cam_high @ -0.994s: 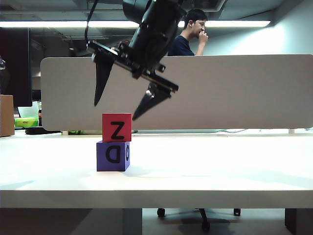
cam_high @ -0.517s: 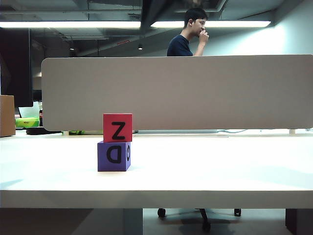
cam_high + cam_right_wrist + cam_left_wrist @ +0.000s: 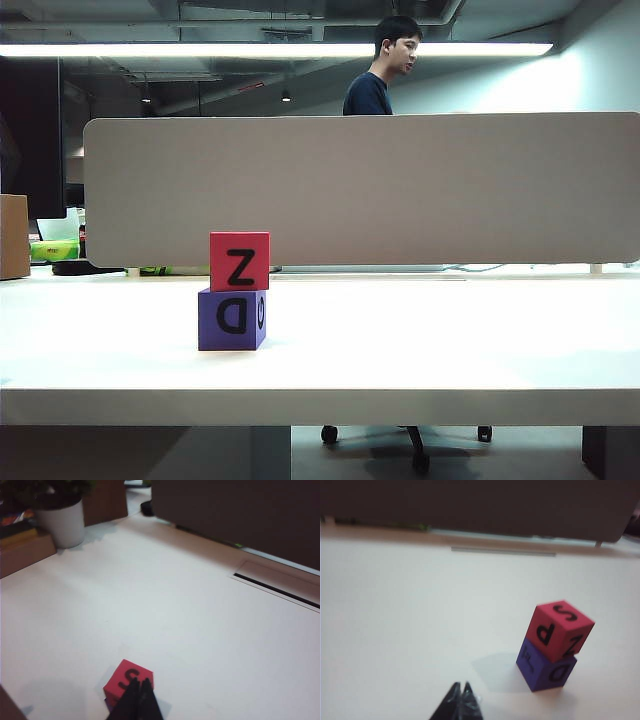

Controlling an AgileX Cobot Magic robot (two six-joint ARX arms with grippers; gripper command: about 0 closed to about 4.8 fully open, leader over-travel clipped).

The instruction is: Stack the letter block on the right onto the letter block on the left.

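Standing on the white bench (image 3: pixel 420 340), the red block (image 3: pixel 239 261) sits squarely on the purple block (image 3: pixel 232 319), their sides nearly flush, the red one set a touch toward the right edge of the purple one in the exterior view. The red face there shows a Z, the purple face an inverted D. The stack is left of the bench's middle, back from the front edge, with bare surface to both sides and behind it up to the grey partition (image 3: pixel 400 190). Neither arm appears in the exterior view, so the air above the stack is open.

In the left wrist view, the left hand (image 3: pixel 460 699) has its fingertips pressed together, holding nothing, low over the bench and apart from the stack, with bare bench between them. In the right wrist view, the right hand (image 3: pixel 139 696) is likewise closed and empty, its tips raised above the red block, whose S-marked top shows just past them. A slot (image 3: pixel 277 587) in the bench lies well beyond, and a white plant pot (image 3: pixel 59 524) stands near the far corner.
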